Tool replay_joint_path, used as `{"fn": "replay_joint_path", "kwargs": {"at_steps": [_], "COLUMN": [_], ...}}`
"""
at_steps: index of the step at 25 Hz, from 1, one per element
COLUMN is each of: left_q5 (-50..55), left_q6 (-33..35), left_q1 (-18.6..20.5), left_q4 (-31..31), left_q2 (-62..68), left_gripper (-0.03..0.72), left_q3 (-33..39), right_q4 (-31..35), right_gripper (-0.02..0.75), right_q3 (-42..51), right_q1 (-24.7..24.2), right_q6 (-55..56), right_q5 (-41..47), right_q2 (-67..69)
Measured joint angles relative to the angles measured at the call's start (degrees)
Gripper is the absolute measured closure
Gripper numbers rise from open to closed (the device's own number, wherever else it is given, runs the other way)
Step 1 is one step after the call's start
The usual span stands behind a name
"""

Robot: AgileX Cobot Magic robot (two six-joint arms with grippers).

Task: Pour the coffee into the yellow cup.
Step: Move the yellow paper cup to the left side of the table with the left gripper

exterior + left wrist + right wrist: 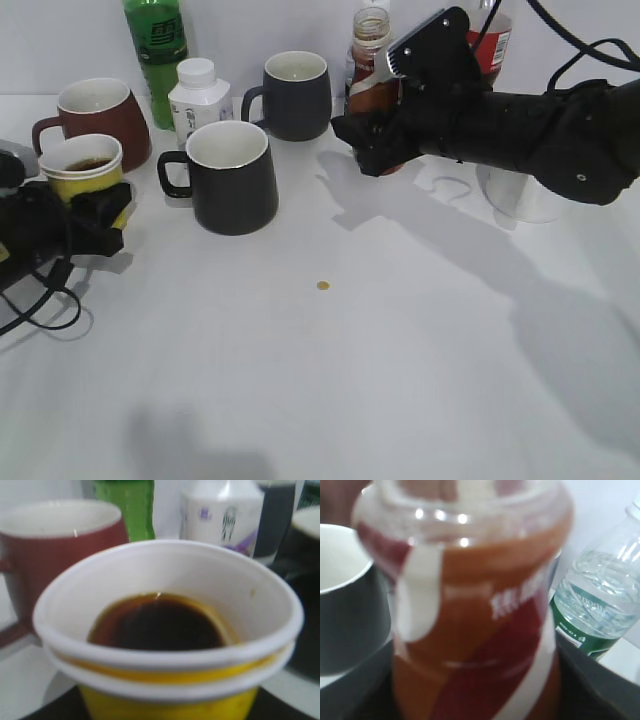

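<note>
With the right gripper clamped on the coffee bottle and the left gripper holding the yellow cup, already holding coffee, either could have tipped among the crowded mugs.

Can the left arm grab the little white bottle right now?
Probably not. The left gripper is already wrapped around the yellow cup, which has coffee in it. The white bottle also stands behind the black mug and beside the red mug.
</note>
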Motion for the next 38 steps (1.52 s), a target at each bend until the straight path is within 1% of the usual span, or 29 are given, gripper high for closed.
{"fn": "replay_joint_path", "kwargs": {"at_steps": [6,17,19,23,25,28,32,38], "left_q5": [-0.23,-1.7,-1.75,-1.43,-1.49,-1.49,-1.5,-1.6], "left_q6": [0.26,0.26,0.26,0.26,0.26,0.26,0.26,0.26], "left_q1": [0.0,0.0,0.0,0.0,0.0,0.0,0.0,0.0], "left_q4": [0.63,2.24,2.47,2.75,2.75,2.75,2.75,2.75], "left_q2": [3.3,5.0,5.0,5.14,5.14,4.73,2.66,1.94], "left_gripper": [0.37,0.368,0.342,0.202,0.152,0.13,0.123,0.123], "left_q3": [-4.13,-4.43,-4.43,-4.43,-4.32,-3.05,-1.16,1.12], "right_q4": [0.0,0.0,0.0,0.0,0.0,0.04,0.04,0.1], "right_gripper": [0.238,0.238,0.238,0.238,0.238,0.238,0.238,0.238], "right_q3": [0.0,0.0,0.0,0.0,0.0,0.0,0.0,0.0], "right_q1": [0.0,0.0,0.0,0.0,0.0,0.0,0.0,0.0], "right_q6": [-0.13,-0.13,-0.13,-0.08,-0.08,0.68,2.31,2.63], "right_q5": [0.06,0.13,0.13,0.07,0.07,0.07,-0.25,-4.41], "right_q2": [0.0,0.0,0.0,0.0,0.0,0.0,0.37,5.05]}}
